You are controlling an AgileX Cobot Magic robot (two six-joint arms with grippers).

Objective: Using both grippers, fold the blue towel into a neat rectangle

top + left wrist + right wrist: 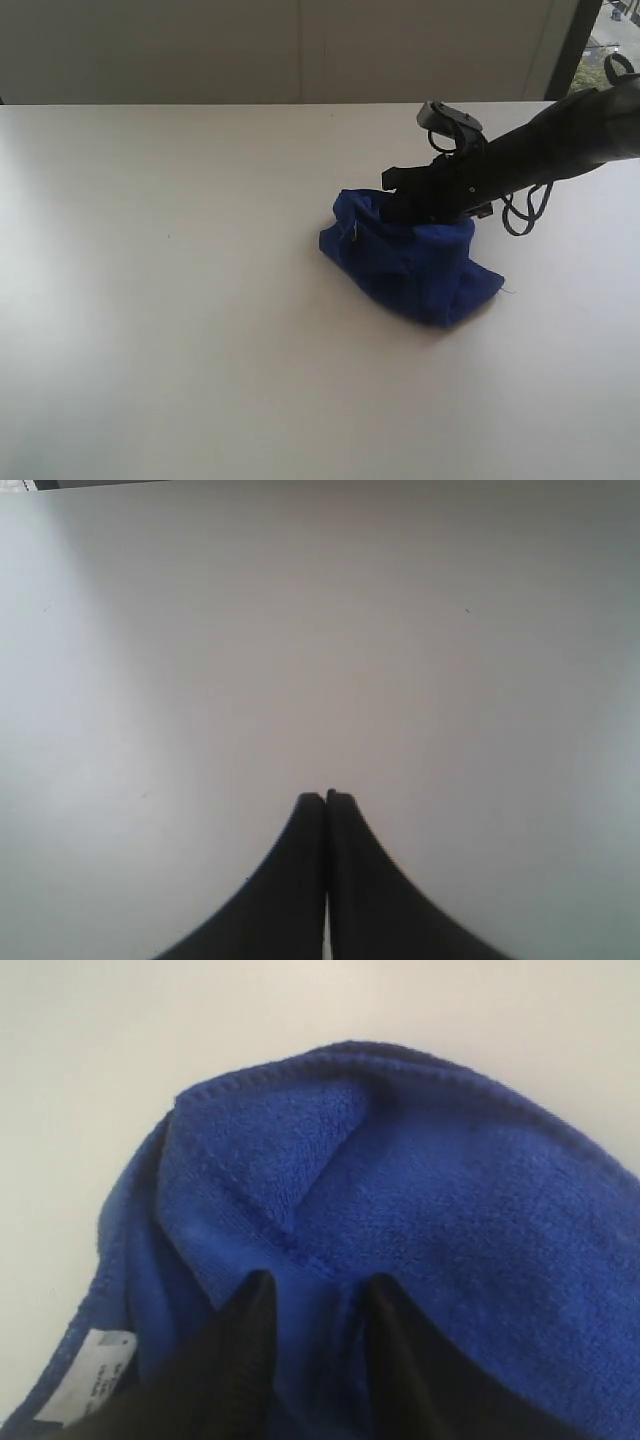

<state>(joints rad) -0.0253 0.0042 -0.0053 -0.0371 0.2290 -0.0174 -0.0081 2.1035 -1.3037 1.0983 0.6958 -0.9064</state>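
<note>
Left pincer (326, 798) pressed tight together over bare desk (150, 300), nothing in it. The blue towel (410, 265) sits heaped just off desk centre toward 3 o'clock, white label (90, 1375) showing. Right pincer (318, 1295) reaches in from 2 o'clock, fingers (250, 1310) apart with cloth between; whether they're gripping, I can't tell.

The towel (410, 265) lies on the table (150, 300), right of centre — the right gripper (315, 1295) on its far edge
</note>
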